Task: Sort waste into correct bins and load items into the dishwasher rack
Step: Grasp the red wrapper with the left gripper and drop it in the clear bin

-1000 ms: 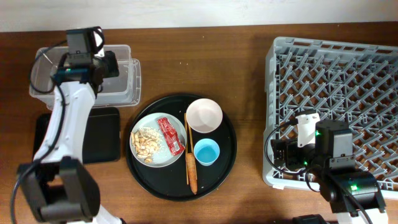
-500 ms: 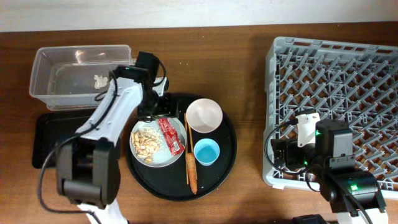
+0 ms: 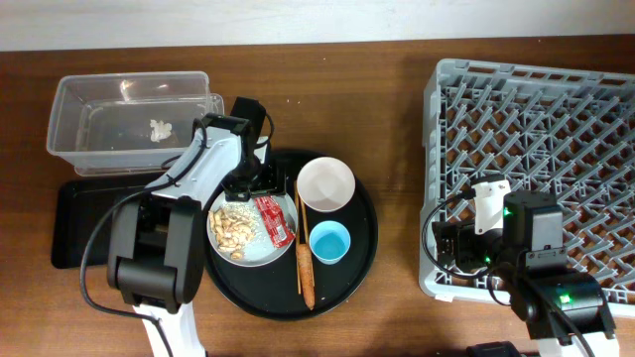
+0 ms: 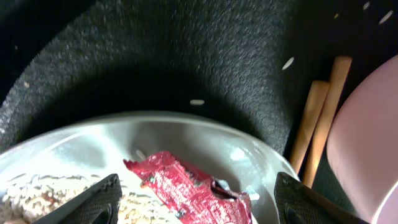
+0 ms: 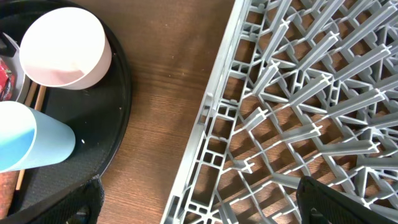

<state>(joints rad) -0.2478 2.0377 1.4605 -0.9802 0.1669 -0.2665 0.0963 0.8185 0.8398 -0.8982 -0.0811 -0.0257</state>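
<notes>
The red wrapper point(image 3: 273, 218) lies on the grey-green plate point(image 3: 220, 201) beside the beige food scraps point(image 3: 235, 229). My left gripper point(image 3: 260, 186) is open just above the wrapper's far end; in the left wrist view the wrapper point(image 4: 186, 190) lies between the spread fingers point(image 4: 196, 202). The white-pinkish bowl point(image 3: 325, 184), light-blue cup point(image 3: 328, 242), chopsticks point(image 3: 298, 213) and carrot point(image 3: 306, 276) sit on the round black tray point(image 3: 362, 248). A white paper scrap point(image 3: 159, 128) lies in the clear tub point(image 3: 69, 94). My right gripper point(image 3: 448, 248) is open over the grey rack's point(image 3: 556, 149) left edge.
The shallow black tray point(image 3: 74, 213) sits below the clear tub, partly under my left arm. In the right wrist view the bowl point(image 5: 62, 46), the cup point(image 5: 25, 143) and the rack's rim point(image 5: 208, 124) show, with bare wood between them.
My left arm swung from the clear tub right and down to the plate, leaving the white paper scrap in the tub. The right arm has not moved.
</notes>
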